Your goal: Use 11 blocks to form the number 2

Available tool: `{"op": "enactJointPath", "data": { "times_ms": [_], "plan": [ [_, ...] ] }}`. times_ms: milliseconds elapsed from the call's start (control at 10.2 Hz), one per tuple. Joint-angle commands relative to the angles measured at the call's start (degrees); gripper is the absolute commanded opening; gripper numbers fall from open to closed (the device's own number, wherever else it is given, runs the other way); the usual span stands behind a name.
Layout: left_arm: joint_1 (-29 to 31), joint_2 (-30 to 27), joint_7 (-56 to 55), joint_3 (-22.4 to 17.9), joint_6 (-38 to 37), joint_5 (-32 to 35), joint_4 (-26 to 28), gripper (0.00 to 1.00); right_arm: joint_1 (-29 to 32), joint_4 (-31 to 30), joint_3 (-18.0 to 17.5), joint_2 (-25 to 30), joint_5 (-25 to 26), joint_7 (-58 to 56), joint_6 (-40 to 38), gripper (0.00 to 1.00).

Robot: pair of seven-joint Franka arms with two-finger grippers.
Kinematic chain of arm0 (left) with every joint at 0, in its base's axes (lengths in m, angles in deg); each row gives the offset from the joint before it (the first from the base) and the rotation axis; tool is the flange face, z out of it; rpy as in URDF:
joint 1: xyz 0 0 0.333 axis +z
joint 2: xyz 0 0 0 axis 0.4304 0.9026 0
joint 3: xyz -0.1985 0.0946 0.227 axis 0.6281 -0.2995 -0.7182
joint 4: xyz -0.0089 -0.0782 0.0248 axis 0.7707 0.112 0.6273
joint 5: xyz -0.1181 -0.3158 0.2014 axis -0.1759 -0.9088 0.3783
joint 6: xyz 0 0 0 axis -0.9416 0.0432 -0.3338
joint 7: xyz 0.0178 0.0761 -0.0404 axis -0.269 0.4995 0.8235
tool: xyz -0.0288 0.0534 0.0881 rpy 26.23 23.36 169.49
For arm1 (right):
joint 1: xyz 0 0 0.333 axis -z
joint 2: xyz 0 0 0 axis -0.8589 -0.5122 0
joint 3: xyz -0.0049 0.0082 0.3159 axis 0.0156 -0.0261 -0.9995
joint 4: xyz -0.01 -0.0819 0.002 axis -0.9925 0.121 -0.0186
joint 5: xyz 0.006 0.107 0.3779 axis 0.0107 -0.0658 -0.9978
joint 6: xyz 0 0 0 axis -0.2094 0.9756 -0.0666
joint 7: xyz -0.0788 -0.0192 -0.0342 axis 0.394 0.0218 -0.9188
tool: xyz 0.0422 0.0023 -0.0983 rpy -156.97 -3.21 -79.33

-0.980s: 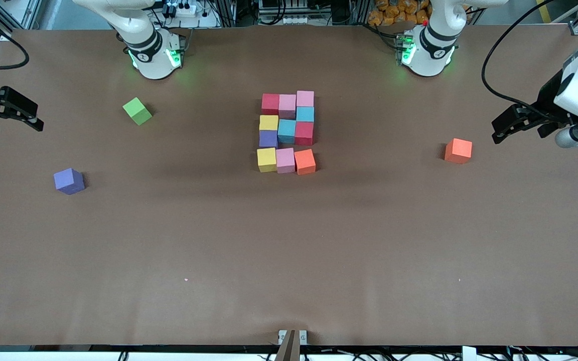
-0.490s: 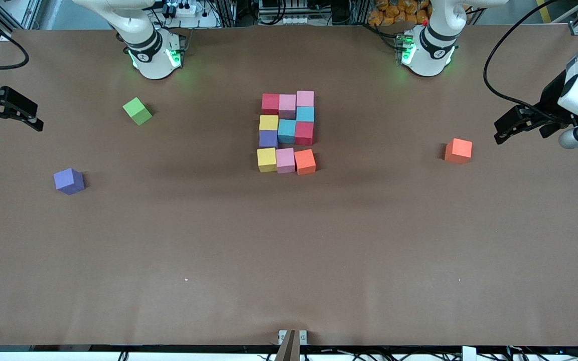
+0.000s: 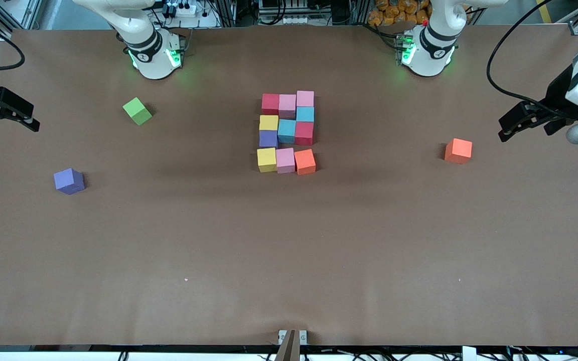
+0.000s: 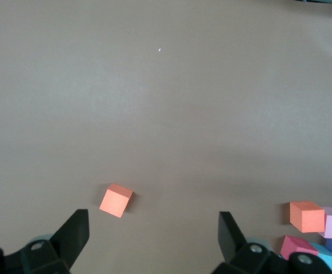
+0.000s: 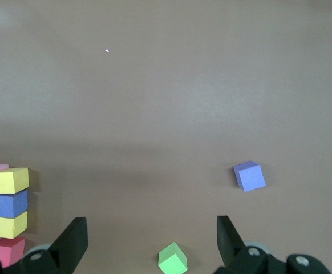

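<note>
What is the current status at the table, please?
Left end effector open, right end effector open, both empty at table ends. Number 2 formed mid-table. Nothing in the way.

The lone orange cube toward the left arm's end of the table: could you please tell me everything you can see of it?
The lone orange cube is a small, matte, solid-coloured block that looks like foam. It sits flat on the brown table, turned slightly askew, with its top face brighter than its sides. Nothing touches it: it stands well apart from the multicoloured cluster of cubes in the middle, and the left gripper, its fingers open, is off to one side of it, toward the table's end.
</note>
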Motion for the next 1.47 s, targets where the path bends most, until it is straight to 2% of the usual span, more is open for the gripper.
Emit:
{"op": "enactJointPath", "data": {
  "times_ms": [0,196,686,1372],
  "plan": [
    [1.5,-0.6,4.9,1.0,-0.4,-0.3,0.3,1.0,0.8,0.5,-0.4,-0.1,-0.6,-0.4,-0.5,1.0],
    [6.4,-0.6,6.5,6.6,-0.8,-0.7,-0.3,1.0,0.8,0.5,-0.4,-0.1,-0.6,-0.4,-0.4,1.0],
    [13.0,-0.1,6.6,12.7,-1.0,-0.9,-0.3,1.0,0.8,0.5,-0.4,-0.2,-0.6,-0.4,0.0,1.0],
    [12.7,-0.1,6.7,14.0,-3.2,-1.4,-0.1,1.0,1.4,0.5,-0.3,-0.2,-0.6,-0.5,0.1,1.0]
  ]
}}
